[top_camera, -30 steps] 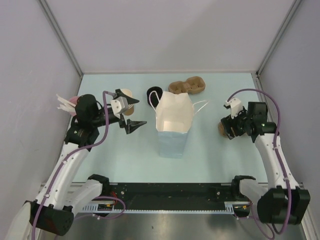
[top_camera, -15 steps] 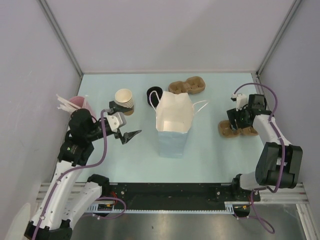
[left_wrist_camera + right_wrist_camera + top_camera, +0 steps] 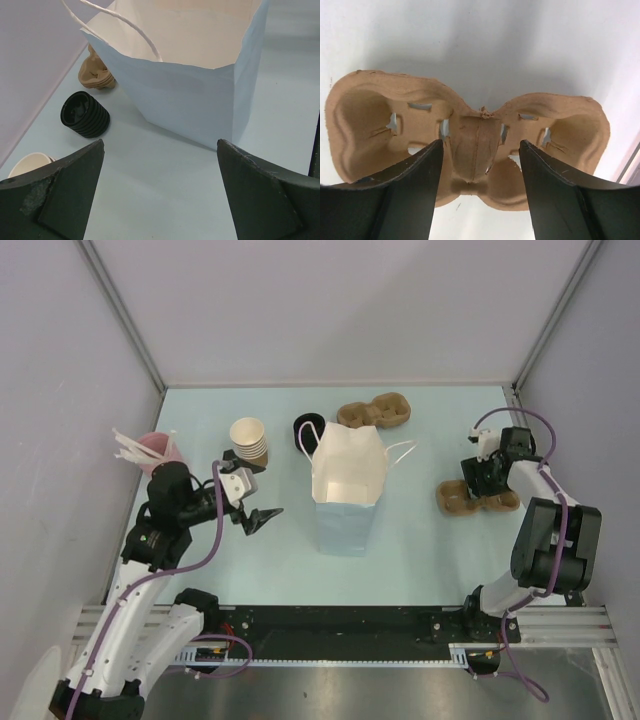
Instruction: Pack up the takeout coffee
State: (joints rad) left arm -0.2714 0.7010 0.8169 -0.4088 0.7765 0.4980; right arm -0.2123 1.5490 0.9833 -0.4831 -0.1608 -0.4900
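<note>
1. Takeout coffee: no single cup can be told apart in any view. The walls of the white paper bag (image 3: 345, 502) (image 3: 190, 100) hide its floor from both the top and left wrist cameras. Where the coffee lies relative to either claw cannot be told.
2. Nested cup stack (image 3: 249, 439) (image 3: 25, 162): tan outside and cream inside, standing on the desk (image 3: 420, 540) left of the bag. In the left wrist view only a sliver of its rim shows, cut off by a finger and the frame edge.
3. Left claw (image 3: 250, 495) (image 3: 160, 192): jaws wide apart and gripping nothing. It hangs on the near side of the cup stack and points at the bag, near it but not touching.
4. Right claw (image 3: 482, 476) (image 3: 480, 195): jaws spread with nothing clamped. One finger sits on each side of the centre ridge of the pulp cup carrier (image 3: 460, 500) (image 3: 365, 120). Whether the fingers touch the carrier cannot be told. From above, the claw covers the carrier's middle.
5. Second cup carrier (image 3: 378, 410) (image 3: 94, 75): at the far side of the desk behind the bag. Only one end of it shows in the left wrist view.
6. Black lid stack (image 3: 308, 427) (image 3: 85, 115): ribbed and round, just beside the bag's far-left corner.
7. Pink stirrer cup (image 3: 155, 447): at the left edge of the desk, its lower part hidden by the left arm.
</note>
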